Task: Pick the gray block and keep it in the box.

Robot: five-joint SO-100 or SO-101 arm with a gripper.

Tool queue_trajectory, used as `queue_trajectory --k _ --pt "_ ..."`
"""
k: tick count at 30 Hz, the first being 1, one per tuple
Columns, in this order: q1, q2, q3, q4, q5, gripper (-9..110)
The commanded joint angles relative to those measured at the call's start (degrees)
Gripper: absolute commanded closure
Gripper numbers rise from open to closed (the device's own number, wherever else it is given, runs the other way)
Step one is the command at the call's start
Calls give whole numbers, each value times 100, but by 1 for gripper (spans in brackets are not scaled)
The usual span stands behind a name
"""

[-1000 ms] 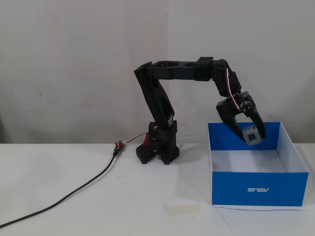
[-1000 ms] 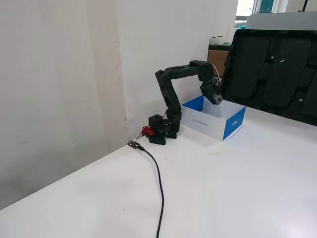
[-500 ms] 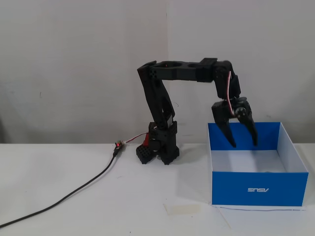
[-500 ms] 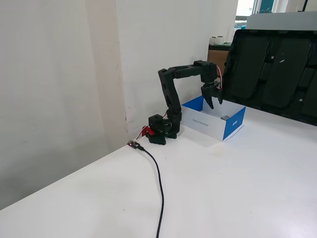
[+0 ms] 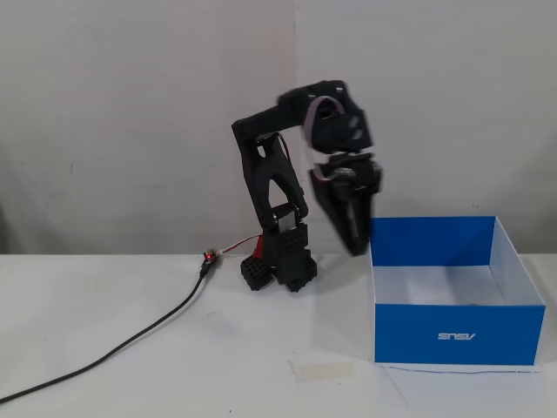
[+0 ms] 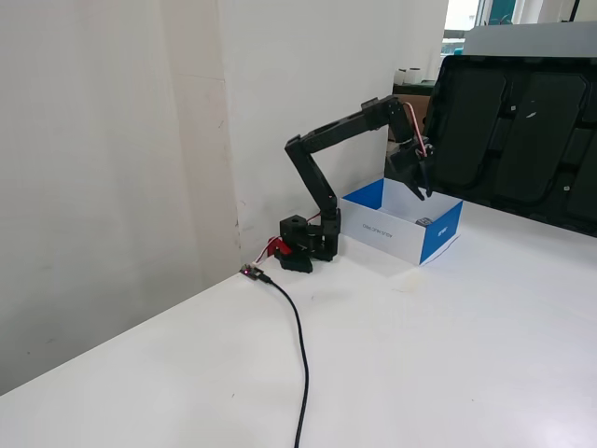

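Note:
The blue box (image 5: 452,335) stands at the right of the table, open side up, white inside; it also shows in the other fixed view (image 6: 438,238). The gray block (image 6: 423,221) lies inside the box on its white floor; in the front fixed view only a dark sliver of it (image 5: 474,303) shows above the front wall. My gripper (image 5: 355,248) points down above the box's left wall and holds nothing. Its fingers look pressed together with no gap showing. It also shows over the box in the other fixed view (image 6: 426,191).
A pale tape strip (image 5: 322,370) lies on the table in front of the box. A black cable (image 5: 130,340) runs from the arm's base (image 5: 283,261) to the left front. A large black panel (image 6: 522,131) stands behind the box.

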Motion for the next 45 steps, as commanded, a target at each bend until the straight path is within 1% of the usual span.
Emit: queue_trajectory --k 1,7,13,21,26,30,37,45 --pt "1266 439 -18 -105 26 101" --pt "2549 1125 888 -747 0 101" --pt "3146 1793 2127 -1354 -35 101" --pt "3278 2294 4061 -2443 44 101" --pt "3296 2681 4860 -3138 114 101" --pt "3340 3437 5528 -3586 158 101" --pt "3366 4913 6530 -3744 185 101" --pt "3322 5186 7225 -3911 158 101"
